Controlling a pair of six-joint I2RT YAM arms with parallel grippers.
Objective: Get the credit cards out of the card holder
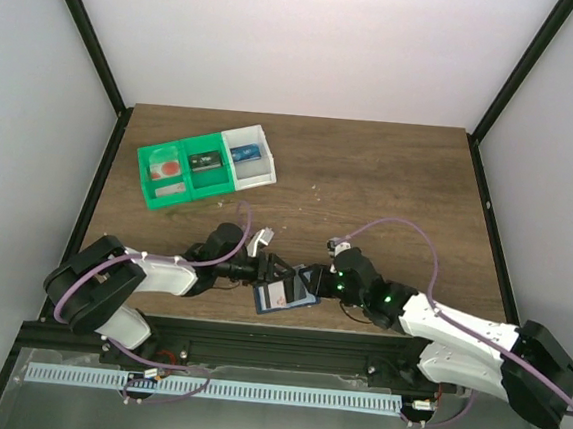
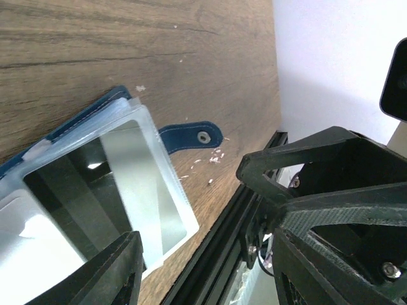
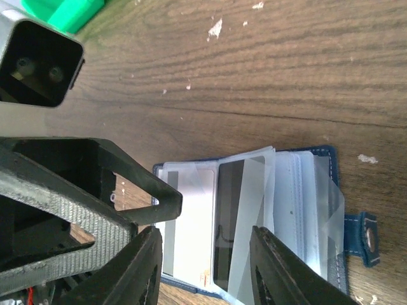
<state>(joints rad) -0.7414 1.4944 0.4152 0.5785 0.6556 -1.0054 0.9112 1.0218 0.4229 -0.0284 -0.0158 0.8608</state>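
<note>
The blue card holder (image 1: 284, 298) lies open near the table's front edge, between my two grippers. Its clear sleeves fan out in the right wrist view (image 3: 299, 203). One sleeve holds a dark card (image 3: 230, 222); beside it lies a pale grey-white card (image 3: 191, 235). The dark card also shows in the left wrist view (image 2: 76, 190), with the holder's blue snap strap (image 2: 191, 135) behind. My left gripper (image 2: 203, 267) is open at the holder's edge. My right gripper (image 3: 210, 273) is open, its fingers either side of the dark card's sleeve. Neither grips anything.
A green-and-white three-compartment tray (image 1: 178, 197) with small items stands at the back left; its corner shows in the right wrist view (image 3: 60, 13). The black frame rail (image 2: 222, 241) runs right beside the holder. The two grippers are nearly touching.
</note>
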